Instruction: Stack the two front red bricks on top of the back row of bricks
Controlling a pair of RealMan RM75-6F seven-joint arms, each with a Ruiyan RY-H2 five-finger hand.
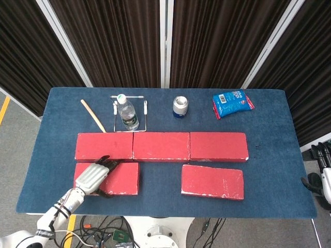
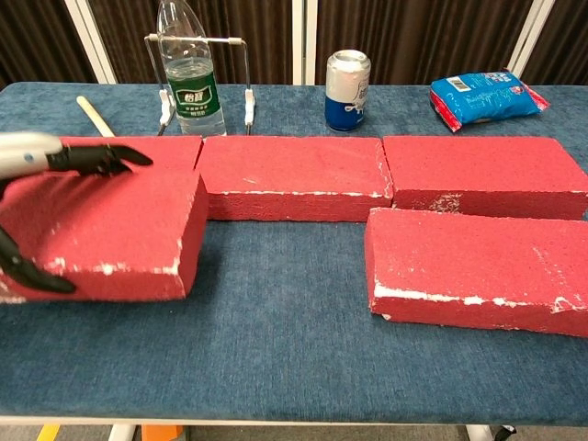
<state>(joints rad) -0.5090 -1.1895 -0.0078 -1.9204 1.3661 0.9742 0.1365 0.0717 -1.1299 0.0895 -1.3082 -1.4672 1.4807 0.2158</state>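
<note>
Three red bricks form the back row: left, middle and right. My left hand grips the front left brick by its left end, fingers over the top and thumb under the near face. That brick is lifted off the cloth, and its far edge covers part of the back left brick. The front right brick lies flat on the table, untouched. My right hand hangs beyond the table's right edge, holding nothing.
Along the back of the blue table stand a water bottle in a wire rack, a can and a blue packet. A wooden stick lies at the back left.
</note>
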